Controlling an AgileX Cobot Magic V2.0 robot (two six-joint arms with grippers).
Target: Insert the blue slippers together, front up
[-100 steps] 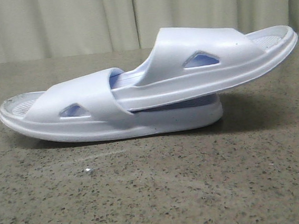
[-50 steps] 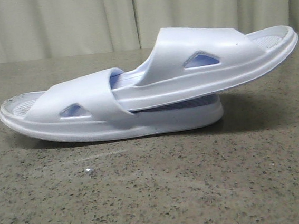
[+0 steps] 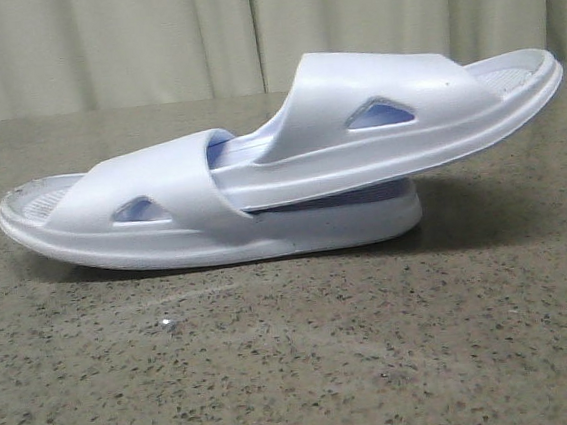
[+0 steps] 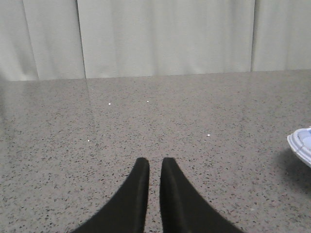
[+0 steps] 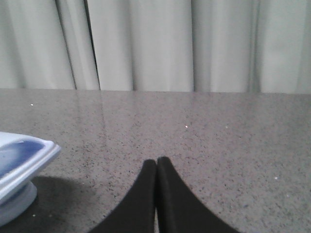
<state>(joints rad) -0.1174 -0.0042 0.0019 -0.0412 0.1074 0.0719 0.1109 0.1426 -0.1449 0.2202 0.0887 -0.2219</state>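
Two pale blue-white slippers lie nested on the speckled table. The lower slipper (image 3: 162, 199) rests flat, its toe end to the left. The upper slipper (image 3: 322, 93) has its heel end pushed under the lower one's strap and its other end tilted up to the right. Neither gripper shows in the front view. My left gripper (image 4: 155, 162) is empty, its fingers nearly together with a thin gap, and a slipper's edge (image 4: 302, 144) shows off to one side. My right gripper (image 5: 157, 162) is shut and empty, clear of the raised slipper end (image 5: 22, 160).
The speckled grey stone table (image 3: 299, 372) stretches all round the slippers. Pale curtains (image 3: 197, 40) hang behind its far edge.
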